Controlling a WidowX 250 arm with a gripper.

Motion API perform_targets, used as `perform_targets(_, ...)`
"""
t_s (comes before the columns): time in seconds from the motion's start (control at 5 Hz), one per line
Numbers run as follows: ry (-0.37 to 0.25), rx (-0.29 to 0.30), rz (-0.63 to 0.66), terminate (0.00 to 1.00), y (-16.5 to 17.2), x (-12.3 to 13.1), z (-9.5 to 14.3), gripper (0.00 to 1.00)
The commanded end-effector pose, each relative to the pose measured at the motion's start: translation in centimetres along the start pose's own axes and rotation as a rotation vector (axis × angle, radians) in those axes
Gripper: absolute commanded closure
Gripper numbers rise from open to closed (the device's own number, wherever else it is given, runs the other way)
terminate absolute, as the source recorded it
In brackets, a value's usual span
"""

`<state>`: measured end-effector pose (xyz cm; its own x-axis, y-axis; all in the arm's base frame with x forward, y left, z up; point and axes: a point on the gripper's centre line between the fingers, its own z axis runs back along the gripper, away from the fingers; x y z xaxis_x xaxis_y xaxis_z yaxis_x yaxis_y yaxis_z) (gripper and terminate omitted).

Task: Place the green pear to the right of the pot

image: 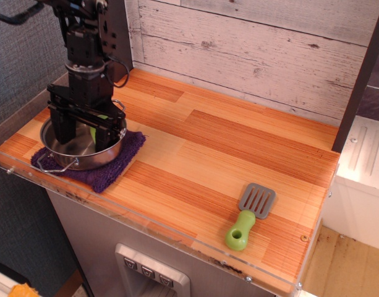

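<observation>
The steel pot (60,162) sits on a purple cloth at the counter's front left corner. The green pear (93,132) lies inside the pot at its right side; only a thin sliver of it shows between the black fingers. My gripper (84,137) is lowered into the pot with its fingers (106,131) spread wide, one on each side of the pear's visible part. It looks open. I cannot tell whether the fingers touch the pear.
A purple cloth (112,168) lies under the pot. A grey spatula with a green handle (250,214) lies at the front right. A clear plastic rim edges the counter's front and right. A whitewashed plank wall stands behind.
</observation>
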<state>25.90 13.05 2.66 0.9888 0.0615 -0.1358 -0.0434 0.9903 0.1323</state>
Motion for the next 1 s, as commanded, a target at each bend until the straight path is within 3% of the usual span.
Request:
perform_targets(0.0,-0.038,0.014,0.019,0.0,0.7,1.8,0.8,0.0)
perform_targets(0.2,-0.06,0.001,0.034,0.0,0.8,2.2,1.4,0.0)
perform_targets(0.4,-0.102,-0.025,0.068,0.0,0.9,2.0,1.6,1.0)
perform_targets(0.6,-0.131,-0.032,0.081,0.0,0.7,1.2,2.6,1.0)
perform_targets(0.8,-0.183,-0.033,0.096,0.0,0.5,-0.1,5.0,1.0)
